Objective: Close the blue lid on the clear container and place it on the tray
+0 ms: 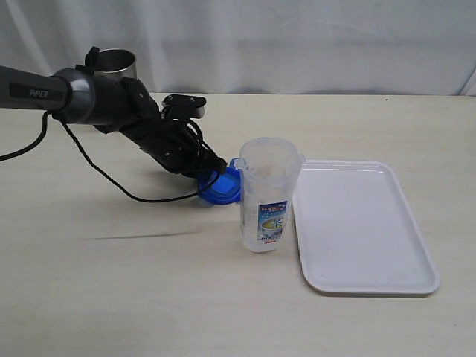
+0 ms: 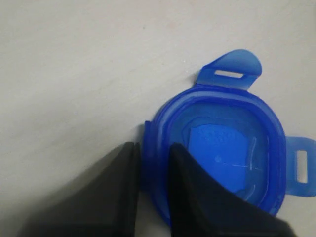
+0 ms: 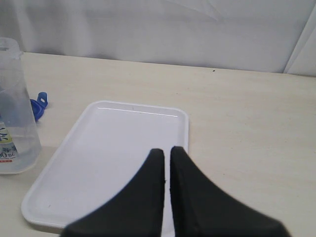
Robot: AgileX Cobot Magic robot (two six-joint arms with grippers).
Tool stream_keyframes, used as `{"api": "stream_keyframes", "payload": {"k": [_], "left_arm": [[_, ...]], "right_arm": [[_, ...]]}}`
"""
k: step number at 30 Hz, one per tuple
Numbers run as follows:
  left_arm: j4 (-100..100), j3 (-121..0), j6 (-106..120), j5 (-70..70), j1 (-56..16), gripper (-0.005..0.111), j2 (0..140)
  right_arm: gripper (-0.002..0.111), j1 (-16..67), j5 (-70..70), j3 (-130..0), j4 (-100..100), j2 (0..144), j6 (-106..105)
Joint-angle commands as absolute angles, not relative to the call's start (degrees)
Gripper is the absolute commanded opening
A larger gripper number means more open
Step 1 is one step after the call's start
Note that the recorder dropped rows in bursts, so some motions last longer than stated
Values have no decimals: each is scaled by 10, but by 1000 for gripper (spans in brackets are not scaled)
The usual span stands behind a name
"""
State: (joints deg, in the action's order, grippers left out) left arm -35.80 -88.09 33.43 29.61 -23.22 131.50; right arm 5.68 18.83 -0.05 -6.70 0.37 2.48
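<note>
Blue lid (image 1: pixel 221 186) sits on the bench (image 1: pixel 111 297) just beside the clear container (image 1: pixel 269 195), on the side away from the tray (image 1: pixel 364 223). Left jaws pinch the lid's rim (image 2: pixel 155 148), one finger inside, one outside. Container stands upright, open-topped, on the bench close to the tray's near long edge, not on it. Right jaws pressed together, held up short of the tray (image 3: pixel 123 143). Steel cup (image 1: pixel 117 63) stands far back behind the left arm.
</note>
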Motion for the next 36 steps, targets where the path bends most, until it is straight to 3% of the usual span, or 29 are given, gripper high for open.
{"api": "stream_keyframes", "payload": {"k": [1, 16, 21, 28, 36], "left_arm": [[-338, -881, 338, 313, -233, 2, 1318], [-110, -867, 107, 342, -233, 0, 1242], [66, -736, -101, 259, -232, 0, 1176], [78, -529, -258, 45, -232, 0, 1104], [78, -515, -257, 84, -232, 0, 1102]], "right_arm": [[4, 55, 183, 0, -66, 0, 21], [4, 55, 183, 0, -66, 0, 21], [4, 55, 183, 0, -66, 0, 21], [4, 55, 183, 0, -66, 0, 21], [4, 55, 183, 0, -66, 0, 21]]}}
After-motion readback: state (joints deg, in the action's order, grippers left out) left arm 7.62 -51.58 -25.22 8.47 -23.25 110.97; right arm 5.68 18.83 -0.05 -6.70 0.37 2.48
